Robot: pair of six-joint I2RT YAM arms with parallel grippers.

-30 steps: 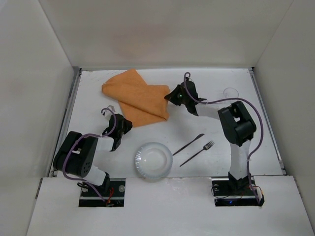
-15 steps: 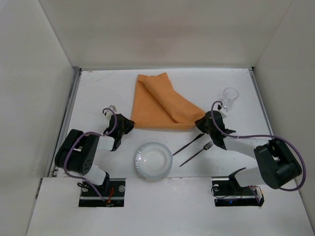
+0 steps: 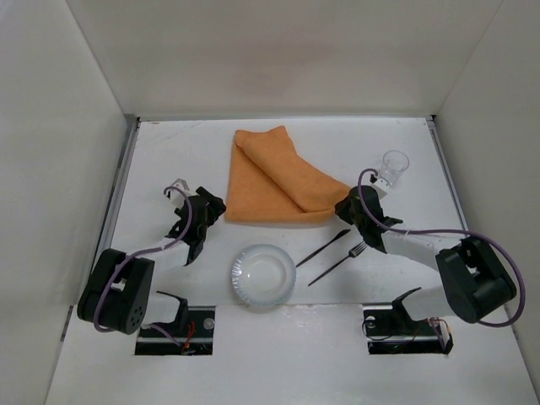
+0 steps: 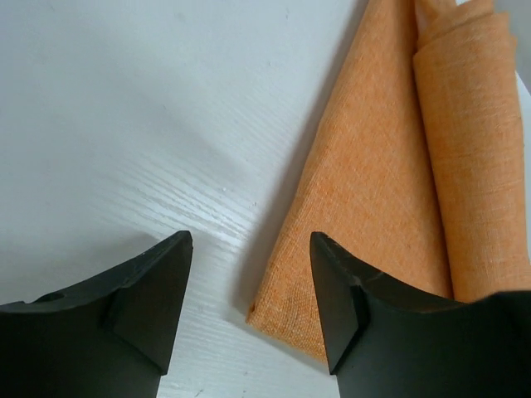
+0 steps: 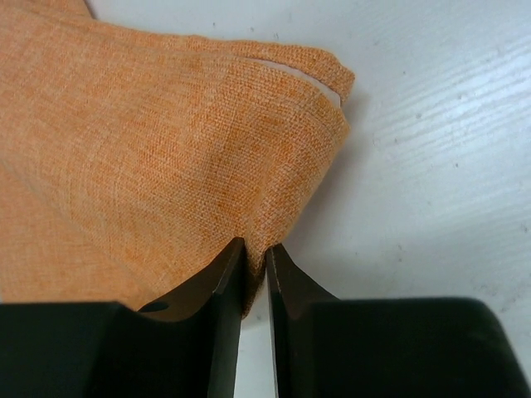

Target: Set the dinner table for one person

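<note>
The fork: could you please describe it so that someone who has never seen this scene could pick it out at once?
On the white dinner table, find the clear plate near the front edge. Two slim dark utensils lie slanted just to its right; the fork is the one nearer the front, and unlike the knife beside it, it ends in tines.

Your right gripper [image 3: 346, 208] has swung from mid-table to the near right, dragging the cloth [image 3: 274, 177] across with it. Your left gripper [image 3: 205, 211] has opened at the cloth's near-left corner, and that arm's elbow has dropped back toward the near edge.
</note>
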